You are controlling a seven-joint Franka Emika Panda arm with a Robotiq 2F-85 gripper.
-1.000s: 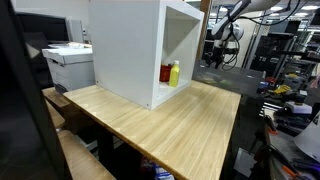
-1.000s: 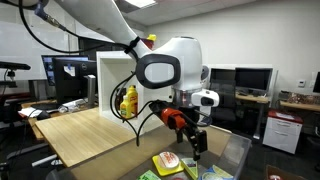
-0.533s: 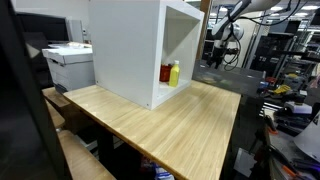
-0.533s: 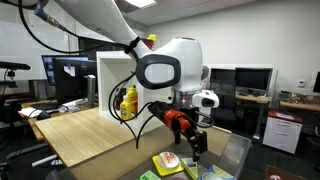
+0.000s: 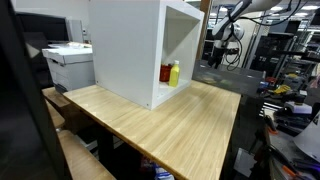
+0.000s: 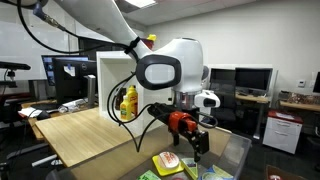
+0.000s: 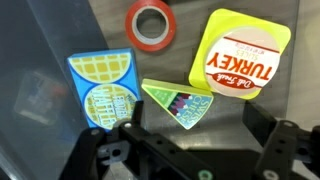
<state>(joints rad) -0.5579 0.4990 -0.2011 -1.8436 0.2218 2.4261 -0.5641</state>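
Note:
In the wrist view my gripper [image 7: 196, 140] is open, its two black fingers [image 7: 131, 135] standing wide apart with nothing between them. It hangs above a dark surface. Just beyond the fingertips lies a green triangular Swiss cheese pack [image 7: 178, 102]. A blue waffle box [image 7: 105, 86] lies left of it, a yellow turkey pack [image 7: 243, 55] to the right, and a red tape roll [image 7: 150, 22] farther off. In an exterior view the gripper [image 6: 197, 146] hovers a little above the turkey pack [image 6: 168, 160], beyond the wooden table's end.
A white open-fronted cabinet [image 5: 135, 45] stands on the wooden table [image 5: 170, 125], with a yellow bottle [image 5: 174, 73] and a red container [image 5: 166, 73] inside. A storage box [image 5: 68, 62] sits beside the table. Monitors [image 6: 250, 78] and desks fill the background.

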